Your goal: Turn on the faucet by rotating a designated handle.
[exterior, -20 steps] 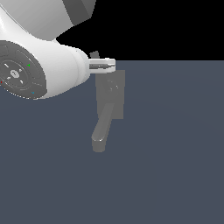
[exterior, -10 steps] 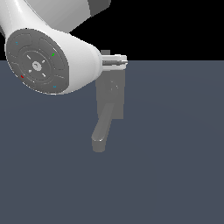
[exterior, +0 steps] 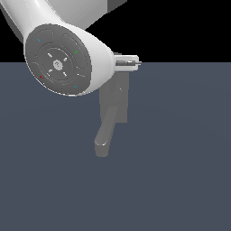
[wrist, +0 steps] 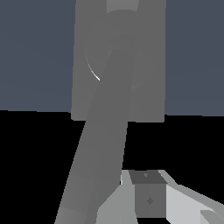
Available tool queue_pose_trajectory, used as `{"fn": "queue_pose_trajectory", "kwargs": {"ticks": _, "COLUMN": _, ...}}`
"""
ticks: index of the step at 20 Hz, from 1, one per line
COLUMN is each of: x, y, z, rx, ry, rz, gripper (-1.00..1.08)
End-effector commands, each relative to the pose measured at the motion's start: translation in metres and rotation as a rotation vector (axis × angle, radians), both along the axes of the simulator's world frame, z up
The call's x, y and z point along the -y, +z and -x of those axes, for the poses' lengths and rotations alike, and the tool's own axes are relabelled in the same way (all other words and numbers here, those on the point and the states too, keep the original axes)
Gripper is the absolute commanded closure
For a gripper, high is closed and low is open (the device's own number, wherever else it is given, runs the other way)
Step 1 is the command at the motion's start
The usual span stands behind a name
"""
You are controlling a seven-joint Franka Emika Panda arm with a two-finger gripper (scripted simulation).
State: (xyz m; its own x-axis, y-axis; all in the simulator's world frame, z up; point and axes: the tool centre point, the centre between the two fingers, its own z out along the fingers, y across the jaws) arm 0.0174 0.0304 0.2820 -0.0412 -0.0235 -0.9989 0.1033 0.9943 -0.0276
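Observation:
The faucet is a dull grey fixture with a flat back plate (exterior: 121,100) and a thick spout (exterior: 104,137) that runs down to a rounded tip. In the wrist view the back plate (wrist: 148,65) fills the upper middle, and the spout (wrist: 98,144) comes from a round hub (wrist: 94,65) toward the camera. The thin handle does not show clearly in either view. My gripper (exterior: 130,62) sticks out past the big white arm link (exterior: 67,54), just above the plate's top edge. Its fingers lie close together with nothing between them. One fingertip (wrist: 148,197) shows beside the spout.
A flat blue-grey floor (exterior: 180,158) spreads around the faucet under a black background. The white arm link with its round grey cap covers the upper part of the exterior view's left and hides part of the back plate.
The arm link has swung toward the exterior view's right and looms larger. The gripper has slid right along the plate's top edge. The faucet looks unmoved.

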Motion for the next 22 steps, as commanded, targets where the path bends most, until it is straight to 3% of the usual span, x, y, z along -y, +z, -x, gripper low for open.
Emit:
{"fn": "queue_pose_trajectory", "kwargs": {"ticks": 1, "x": 0.016, "y": 0.000, "z": 0.000, "rx": 0.005, "ry": -0.013, "rz": 0.000, "gripper": 1.08}}
{"fn": "queue_pose_trajectory", "kwargs": {"ticks": 16, "x": 0.076, "y": 0.003, "z": 0.001, "rx": 0.037, "ry": -0.025, "rz": -0.001, "gripper": 1.08}}
{"fn": "queue_pose_trajectory", "kwargs": {"ticks": 17, "x": 0.068, "y": -0.009, "z": 0.010, "rx": 0.045, "ry": -0.056, "rz": -0.049, "gripper": 1.08}}
{"fn": "queue_pose_trajectory", "kwargs": {"ticks": 22, "x": 0.080, "y": -0.017, "z": 0.010, "rx": 0.044, "ry": -0.050, "rz": -0.039, "gripper": 1.08}}
